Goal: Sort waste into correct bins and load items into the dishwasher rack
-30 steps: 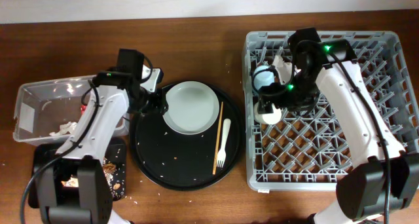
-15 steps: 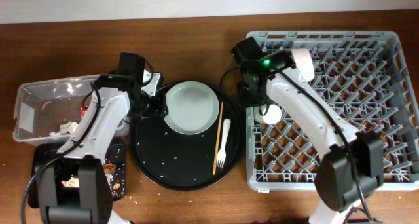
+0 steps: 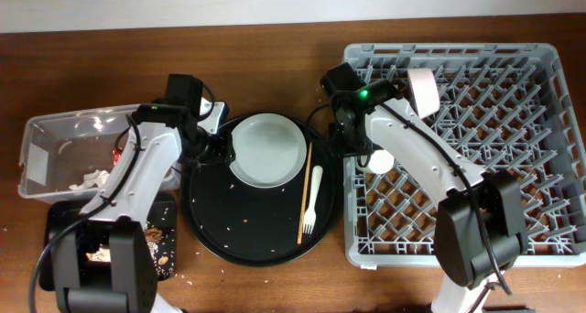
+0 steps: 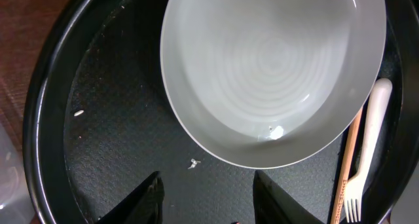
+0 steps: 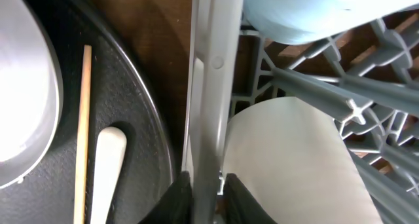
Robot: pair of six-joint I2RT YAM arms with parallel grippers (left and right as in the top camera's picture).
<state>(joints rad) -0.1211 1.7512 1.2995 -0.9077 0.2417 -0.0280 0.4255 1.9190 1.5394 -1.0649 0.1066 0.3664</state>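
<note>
The pale round plate lies on a round black tray, with thin chopsticks and a white fork to its right. My left gripper hangs open over the tray, just off the plate's left rim, nothing between its fingers. My right gripper straddles the left wall of the grey dishwasher rack, jaws closed against both sides. A cream cup and a light blue cup lie just inside.
At far left stands a clear tub holding white tissue and a red wrapper. Below it lies a shallow black tray with beige food scraps. Crumbs dot the round tray.
My right gripper left the cups inside the rack, swung left to the rack's left wall and narrowed its jaws there. The left arm and plate have not moved.
</note>
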